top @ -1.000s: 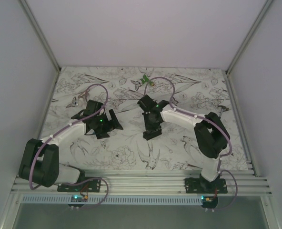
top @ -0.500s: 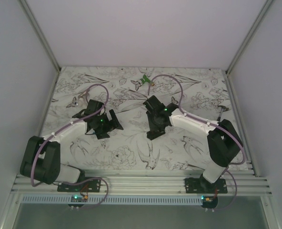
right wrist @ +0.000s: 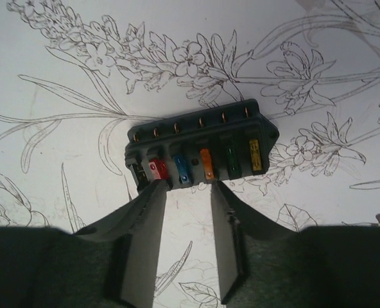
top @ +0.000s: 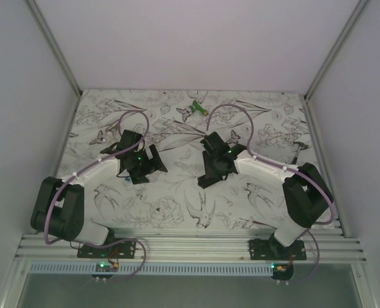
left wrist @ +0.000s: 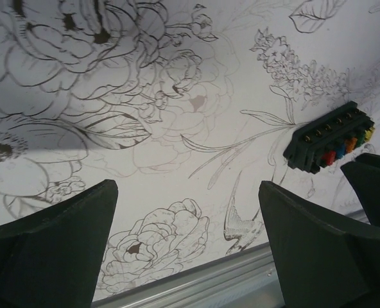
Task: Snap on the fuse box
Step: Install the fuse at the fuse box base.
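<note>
Over the last second my right arm has swung its elbow out toward the right side and turned its wrist, while my right gripper has stayed over nearly the same patch of the flower-printed table. My left gripper has barely moved. Now the fuse box lies flat just ahead of my right fingertips, which stand a little apart and hold nothing. They reach its near edge by the red and orange fuses; whether they touch it I cannot tell. My left fingers are spread wide on nothing, and the box sits well off to their right. I judge I am lined up to press, with nothing snapped yet: the fuse row lies bare. No brand or label is readable; the fuse markings are too small.
</note>
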Robot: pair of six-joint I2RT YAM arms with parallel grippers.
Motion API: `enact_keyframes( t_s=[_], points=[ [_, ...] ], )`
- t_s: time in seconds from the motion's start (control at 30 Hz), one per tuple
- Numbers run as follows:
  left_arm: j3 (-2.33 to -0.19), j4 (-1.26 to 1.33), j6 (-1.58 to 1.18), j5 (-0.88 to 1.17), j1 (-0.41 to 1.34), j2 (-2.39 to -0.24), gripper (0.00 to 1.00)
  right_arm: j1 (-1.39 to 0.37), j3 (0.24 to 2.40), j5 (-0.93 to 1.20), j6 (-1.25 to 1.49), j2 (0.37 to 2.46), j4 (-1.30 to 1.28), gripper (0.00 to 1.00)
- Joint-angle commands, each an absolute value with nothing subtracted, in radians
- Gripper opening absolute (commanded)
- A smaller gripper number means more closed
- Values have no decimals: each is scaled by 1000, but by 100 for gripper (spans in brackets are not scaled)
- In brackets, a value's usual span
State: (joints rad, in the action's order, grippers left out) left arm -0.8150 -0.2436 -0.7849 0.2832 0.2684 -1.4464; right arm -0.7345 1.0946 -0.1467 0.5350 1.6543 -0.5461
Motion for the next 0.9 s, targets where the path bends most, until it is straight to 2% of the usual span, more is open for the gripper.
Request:
enact_keyframes(
  t_s=[0.0,0.2,0.4,0.53,0.63,0.87],
  points=[
    [-877,-378,-750,178,271,-1460,94,-731,1078,-151,533,1609,-470,45],
    [-939,-552,-732,-114,263,-1458,86,-730,1056,-185,508,1578,-430,62],
    [-959,-565,-705,-237,206,-1481,75,-728,1054,-198,478,1574,-407,78],
    [-966,-511,-663,-246,157,-1513,74,-721,1052,-199,460,1574,-402,89],
    [-970,-464,-636,-207,114,-1542,70,-717,1052,-196,451,1575,-402,94],
    [-999,-411,-557,-131,87,-1642,55,-715,1048,-195,446,1574,-402,94]
  ],
)
